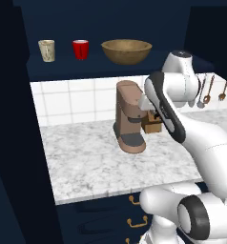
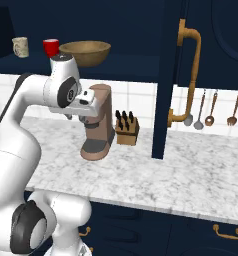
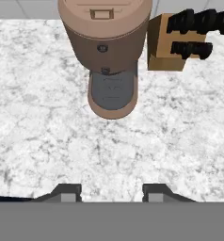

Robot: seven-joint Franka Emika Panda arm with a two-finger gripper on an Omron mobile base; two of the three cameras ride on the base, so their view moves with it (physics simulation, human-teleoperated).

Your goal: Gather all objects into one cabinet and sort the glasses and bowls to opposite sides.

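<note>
Fingers (image 3: 112, 190) spreading apart, gripping nothing, hovering over marble desk (image 3: 48, 136). Coffee machine (image 3: 107, 52) sitting at 12 o'clock, knife block (image 3: 168, 47) at 1 o'clock. Beige cup (image 1: 46, 50), red cup (image 1: 80, 49), wooden bowl (image 1: 127, 51) resting on cabinet shelf (image 1: 87, 66) above.

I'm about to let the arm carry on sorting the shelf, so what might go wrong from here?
The open claw hangs in front of the coffee machine and knife block; rising toward the shelf, the arm may clip either.
The red cup stands between the beige cup and the wooden bowl, so reaching for it could nudge a neighbour.
The open cabinet door stands beside the arm's swing.
</note>
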